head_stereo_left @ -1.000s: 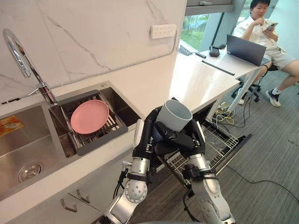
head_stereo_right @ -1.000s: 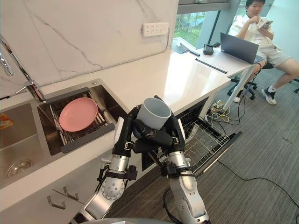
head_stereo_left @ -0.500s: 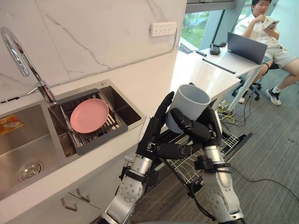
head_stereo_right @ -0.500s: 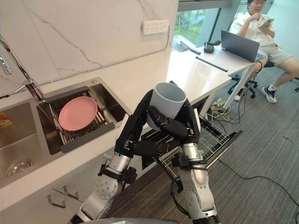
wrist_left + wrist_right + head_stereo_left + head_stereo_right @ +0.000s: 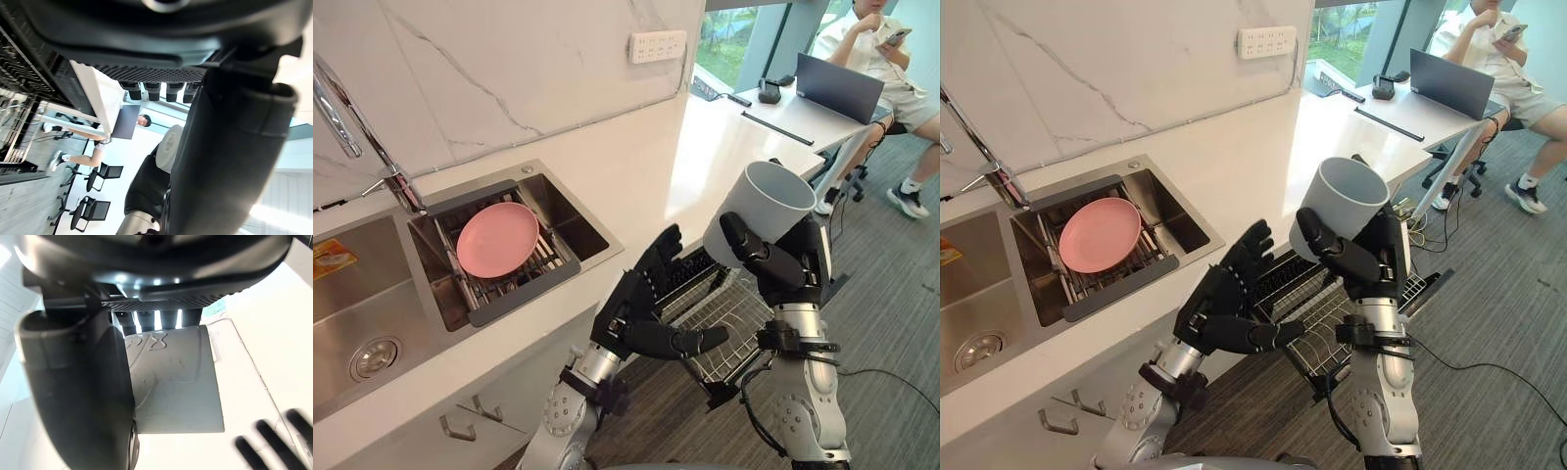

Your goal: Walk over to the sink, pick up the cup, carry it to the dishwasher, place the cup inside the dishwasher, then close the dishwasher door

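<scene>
My right hand [image 5: 781,269] is shut on a grey cup [image 5: 760,223], held mouth-up and tilted, in the air above the open dishwasher's wire rack [image 5: 729,318]. The right wrist view has the cup's grey wall [image 5: 176,377] pressed against the fingers. My left hand [image 5: 641,311] hangs open beside the counter edge, left of the cup and apart from it, fingers spread. The dishwasher door [image 5: 1430,289] is folded down with the rack pulled out over it.
A pink plate [image 5: 497,238] lies on a drain rack in the sink [image 5: 372,323], with a faucet [image 5: 352,117] behind. The white counter [image 5: 636,176] runs right to a desk with a laptop [image 5: 847,88], where a person [image 5: 891,44] sits.
My right hand has carried the cup right and away from the left hand. The left hand let go of the cup and opened. The camera has shifted a little.
</scene>
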